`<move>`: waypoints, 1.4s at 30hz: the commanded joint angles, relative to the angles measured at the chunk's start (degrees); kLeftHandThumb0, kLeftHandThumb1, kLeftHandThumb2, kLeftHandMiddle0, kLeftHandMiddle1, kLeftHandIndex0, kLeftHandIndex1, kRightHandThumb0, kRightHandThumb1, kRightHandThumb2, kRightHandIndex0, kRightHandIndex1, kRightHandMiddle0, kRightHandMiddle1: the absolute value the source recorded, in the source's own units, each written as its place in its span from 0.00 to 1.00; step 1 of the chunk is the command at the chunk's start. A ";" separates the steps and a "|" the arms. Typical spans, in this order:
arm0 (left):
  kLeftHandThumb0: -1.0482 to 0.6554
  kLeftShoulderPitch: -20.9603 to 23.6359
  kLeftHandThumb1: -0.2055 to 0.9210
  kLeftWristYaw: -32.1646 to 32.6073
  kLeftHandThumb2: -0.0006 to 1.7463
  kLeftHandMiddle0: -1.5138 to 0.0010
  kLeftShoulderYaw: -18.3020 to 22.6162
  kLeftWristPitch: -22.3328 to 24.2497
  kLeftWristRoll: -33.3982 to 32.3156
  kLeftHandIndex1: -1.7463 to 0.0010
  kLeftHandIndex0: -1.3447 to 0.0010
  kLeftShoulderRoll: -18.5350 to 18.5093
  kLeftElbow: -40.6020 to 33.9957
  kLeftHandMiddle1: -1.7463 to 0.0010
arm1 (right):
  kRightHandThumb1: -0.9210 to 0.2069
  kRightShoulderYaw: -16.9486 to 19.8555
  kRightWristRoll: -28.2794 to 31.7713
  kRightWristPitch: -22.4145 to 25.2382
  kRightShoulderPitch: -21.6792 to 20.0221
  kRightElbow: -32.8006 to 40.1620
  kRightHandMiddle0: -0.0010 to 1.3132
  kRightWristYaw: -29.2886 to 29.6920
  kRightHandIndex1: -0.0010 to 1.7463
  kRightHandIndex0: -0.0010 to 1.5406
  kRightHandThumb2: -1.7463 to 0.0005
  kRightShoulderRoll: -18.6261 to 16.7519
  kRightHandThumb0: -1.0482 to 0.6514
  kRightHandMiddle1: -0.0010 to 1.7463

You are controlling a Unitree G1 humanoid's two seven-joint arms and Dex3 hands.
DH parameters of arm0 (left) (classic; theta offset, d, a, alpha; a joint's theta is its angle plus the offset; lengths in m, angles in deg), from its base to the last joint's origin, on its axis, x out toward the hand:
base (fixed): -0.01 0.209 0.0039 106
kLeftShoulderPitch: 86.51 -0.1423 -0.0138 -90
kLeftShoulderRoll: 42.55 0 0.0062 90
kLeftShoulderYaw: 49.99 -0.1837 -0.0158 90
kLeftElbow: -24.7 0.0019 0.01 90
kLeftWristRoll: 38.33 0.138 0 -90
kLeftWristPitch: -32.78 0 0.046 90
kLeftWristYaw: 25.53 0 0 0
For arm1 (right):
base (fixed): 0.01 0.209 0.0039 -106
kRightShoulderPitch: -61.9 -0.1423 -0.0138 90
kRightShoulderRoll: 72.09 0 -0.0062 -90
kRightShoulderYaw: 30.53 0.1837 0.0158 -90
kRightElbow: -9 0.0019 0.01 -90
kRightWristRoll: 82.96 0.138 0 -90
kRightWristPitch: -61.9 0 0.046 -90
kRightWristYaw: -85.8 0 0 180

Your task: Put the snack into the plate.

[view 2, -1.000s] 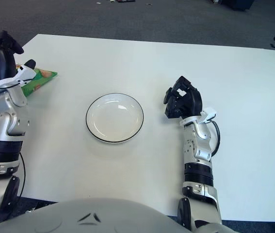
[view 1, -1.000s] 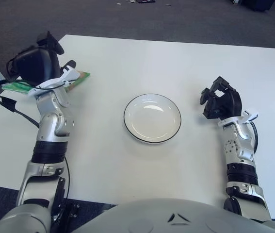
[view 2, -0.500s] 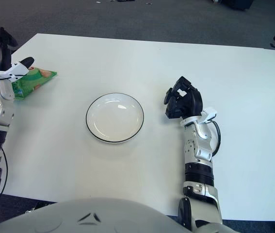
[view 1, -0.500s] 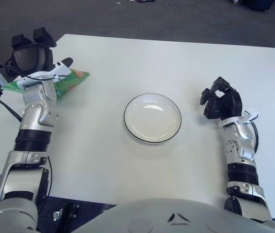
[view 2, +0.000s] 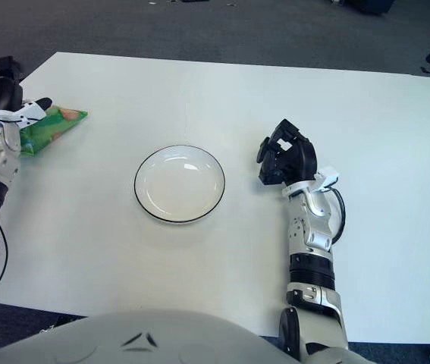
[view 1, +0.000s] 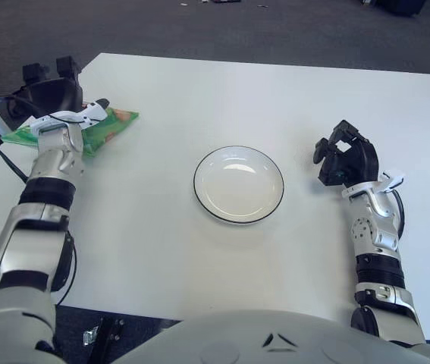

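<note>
Only left eye view shows left hand (view 1: 51, 91) whole.

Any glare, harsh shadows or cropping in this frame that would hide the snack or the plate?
Left eye view: soft highlight on the plate, rim fully readable; table evenly lit, shadows faint. The left hand overlaps the green snack bag. Right eye view: the bag sits near the left edge, the left hand partly cropped; right hand fully visible.

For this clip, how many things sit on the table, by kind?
Snack bags: 1, green snack at the table's left edge, by the left hand.
Plates: 1, white plate at centre, nothing on it.
Total: 2.
The right hand is parked right of the plate.
</note>
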 commanded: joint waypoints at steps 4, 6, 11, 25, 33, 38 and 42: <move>0.01 3.63 1.00 1.45 0.48 1.00 -2.86 -1.46 -2.11 0.59 1.00 -0.54 9.48 0.84 | 0.89 0.19 0.64 -0.40 6.93 -4.46 0.53 -0.38 0.96 0.59 0.00 -2.26 0.61 1.00; 0.01 3.44 1.00 1.48 0.50 1.00 -3.34 -1.80 -3.15 0.63 1.00 -0.16 11.21 0.88 | 0.89 0.22 0.74 -0.43 6.98 -4.38 0.53 -0.55 0.96 0.59 0.00 -2.24 0.61 1.00; 0.00 4.11 1.00 -0.21 0.52 1.00 -4.43 -1.41 -5.34 0.67 1.00 0.09 12.82 0.94 | 0.89 0.34 0.88 -0.22 6.97 -4.28 0.53 -0.71 0.97 0.59 0.00 -2.28 0.61 1.00; 0.00 3.50 1.00 -3.53 0.51 1.00 -5.66 -1.29 -10.35 0.70 1.00 0.18 12.57 0.98 | 0.89 0.57 0.92 1.05 7.07 -3.51 0.53 0.15 0.97 0.59 0.00 -2.34 0.61 1.00; 0.00 1.37 1.00 -7.19 0.51 0.99 -6.74 -5.42 -12.07 0.74 1.00 -1.71 9.51 0.99 | 0.89 0.36 0.45 0.82 7.09 -3.33 0.53 0.06 0.97 0.59 0.00 -2.14 0.61 1.00; 0.00 0.64 1.00 -9.63 0.50 0.97 -6.76 -7.88 -12.86 0.71 1.00 -2.59 8.74 0.98 | 0.89 0.30 0.37 0.76 7.12 -3.33 0.53 0.06 0.97 0.59 0.00 -2.09 0.61 1.00; 0.00 0.98 1.00 -12.02 0.50 0.97 -6.37 -9.61 -14.38 0.69 1.00 -2.92 9.63 0.98 | 0.89 0.26 0.47 1.21 7.12 -2.99 0.53 0.32 0.97 0.59 0.00 -2.19 0.61 1.00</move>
